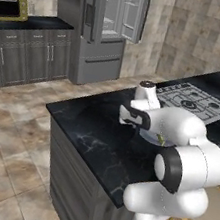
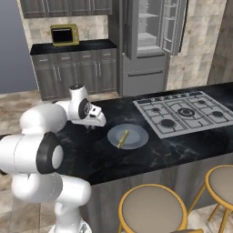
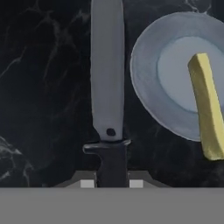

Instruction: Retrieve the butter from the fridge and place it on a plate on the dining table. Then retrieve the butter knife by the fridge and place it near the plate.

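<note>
In the hand view my gripper (image 3: 111,183) is shut on the dark handle of the butter knife (image 3: 107,74). Its grey blade points away from me over the black marbled dining table (image 3: 39,87). Just to the blade's right lies the plate (image 3: 144,87) with the olive-yellow butter (image 3: 206,109) resting across it. From the right base view the gripper (image 2: 93,125) hangs low over the table, a little left of the plate (image 2: 136,141) and butter (image 2: 123,139). Whether the knife touches the tabletop I cannot tell. The fridge (image 2: 145,41) stands behind with its doors open.
A gas cooktop (image 2: 184,111) is set into the table right of the plate. Gold-framed stools (image 2: 152,209) stand at the near edge. A wall counter with a yellow toaster oven (image 2: 64,34) runs left of the fridge (image 1: 103,25).
</note>
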Controlling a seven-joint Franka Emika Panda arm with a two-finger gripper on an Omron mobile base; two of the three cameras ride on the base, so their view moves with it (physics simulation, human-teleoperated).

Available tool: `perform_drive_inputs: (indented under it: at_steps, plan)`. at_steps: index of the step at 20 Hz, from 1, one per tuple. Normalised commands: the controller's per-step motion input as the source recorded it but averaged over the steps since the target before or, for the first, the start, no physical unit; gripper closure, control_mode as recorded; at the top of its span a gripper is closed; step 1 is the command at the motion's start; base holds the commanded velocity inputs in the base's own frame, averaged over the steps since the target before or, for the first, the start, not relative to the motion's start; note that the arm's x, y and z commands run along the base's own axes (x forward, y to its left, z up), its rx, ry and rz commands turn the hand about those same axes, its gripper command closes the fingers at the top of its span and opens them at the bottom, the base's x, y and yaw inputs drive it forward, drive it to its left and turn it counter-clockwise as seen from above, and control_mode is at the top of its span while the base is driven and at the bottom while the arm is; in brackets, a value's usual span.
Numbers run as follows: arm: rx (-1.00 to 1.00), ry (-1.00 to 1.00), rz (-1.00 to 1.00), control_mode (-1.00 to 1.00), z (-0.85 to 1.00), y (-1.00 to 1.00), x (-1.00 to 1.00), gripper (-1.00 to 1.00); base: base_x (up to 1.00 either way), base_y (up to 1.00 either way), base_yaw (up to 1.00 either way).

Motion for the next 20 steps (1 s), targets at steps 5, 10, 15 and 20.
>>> perform_drive_inputs:
  at_steps: [5, 10, 15, 20]
  plan:
    - [0.03, 0.00, 0.18, -1.00, -0.26, -0.17, 0.40, 1.00, 0.00, 0.00, 0.00]
    - [-0.04, 0.00, 0.05, -1.00, -0.21, 0.03, 0.40, 1.00, 0.00, 0.00, 0.00]
    - [-0.13, 0.00, 0.00, -1.00, -0.27, 0.04, 0.33, 1.00, 0.00, 0.00, 0.00]
    - [0.04, -0.03, 0.00, -1.00, -0.20, 0.05, 0.05, 1.00, 0.00, 0.00, 0.00]
